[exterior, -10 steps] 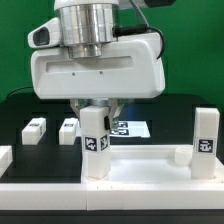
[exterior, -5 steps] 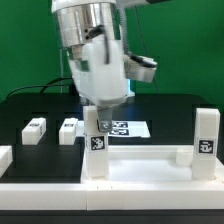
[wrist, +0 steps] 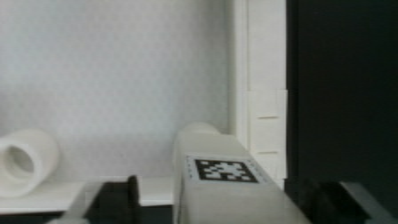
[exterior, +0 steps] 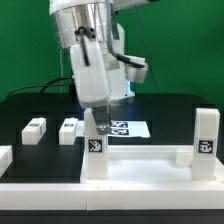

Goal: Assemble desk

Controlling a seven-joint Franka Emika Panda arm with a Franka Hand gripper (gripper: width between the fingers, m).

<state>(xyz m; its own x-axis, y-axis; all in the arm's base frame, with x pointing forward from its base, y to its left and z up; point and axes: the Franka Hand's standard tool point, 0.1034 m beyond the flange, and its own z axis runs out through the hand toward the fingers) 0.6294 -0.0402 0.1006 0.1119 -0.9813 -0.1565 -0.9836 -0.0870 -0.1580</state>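
Observation:
The white desk tabletop [exterior: 145,165] lies at the front, rim up. One tagged leg [exterior: 96,152] stands upright in its corner at the exterior view's left. A second leg [exterior: 205,143] stands in the corner at the exterior view's right. Two more legs [exterior: 35,129] [exterior: 69,129] lie on the black table behind. My gripper [exterior: 100,125] hangs straight over the left leg, its fingers reaching down on either side of the leg's top. In the wrist view the leg [wrist: 226,170] sits between the fingers [wrist: 118,203] with a gap showing. A round socket [wrist: 22,165] shows beside it.
The marker board [exterior: 128,128] lies flat behind the tabletop, just past the gripper. A low white rail [exterior: 5,158] runs along the front edge at the exterior view's left.
The hand has turned about its vertical axis, from broadside to the camera to nearly edge-on, staying over the left leg. The leg stands where it was.

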